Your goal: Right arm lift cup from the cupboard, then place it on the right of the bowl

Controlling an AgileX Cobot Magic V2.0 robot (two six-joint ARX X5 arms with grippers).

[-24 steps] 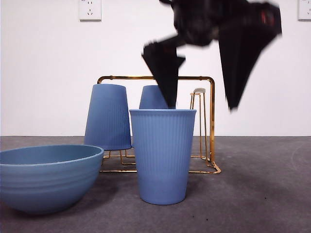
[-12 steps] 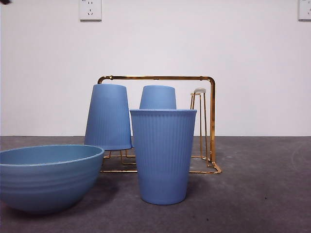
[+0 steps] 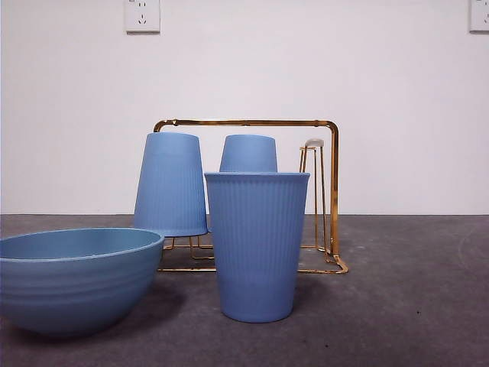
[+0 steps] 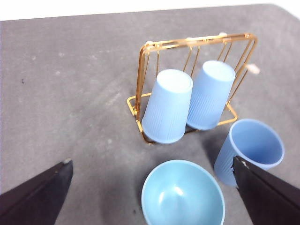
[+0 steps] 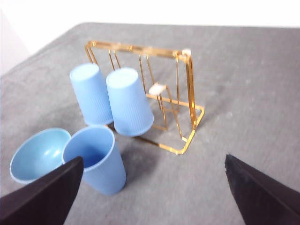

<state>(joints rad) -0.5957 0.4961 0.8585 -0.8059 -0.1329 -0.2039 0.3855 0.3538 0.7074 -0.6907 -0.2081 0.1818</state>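
Observation:
A ribbed blue cup [image 3: 256, 245] stands upright on the table just right of the wide blue bowl [image 3: 72, 277], in front of the gold wire cupboard [image 3: 330, 191]. It also shows in the right wrist view [image 5: 96, 159] and the left wrist view [image 4: 251, 149]. Two like cups [image 3: 170, 183] [image 3: 248, 153] hang upside down on the rack pegs. My right gripper [image 5: 152, 199] is open, high above the table, holding nothing. My left gripper [image 4: 152, 194] is open and high too. Neither shows in the front view.
A bare white-tipped peg [image 3: 313, 143] stands at the rack's right end. Grey table stretches to the right of the rack [image 3: 412, 290]. A white wall with sockets [image 3: 142, 15] stands behind.
One second ago a black gripper hung open just above the upright cup's rim; it rose out of the front view. The cup stays where it stood.

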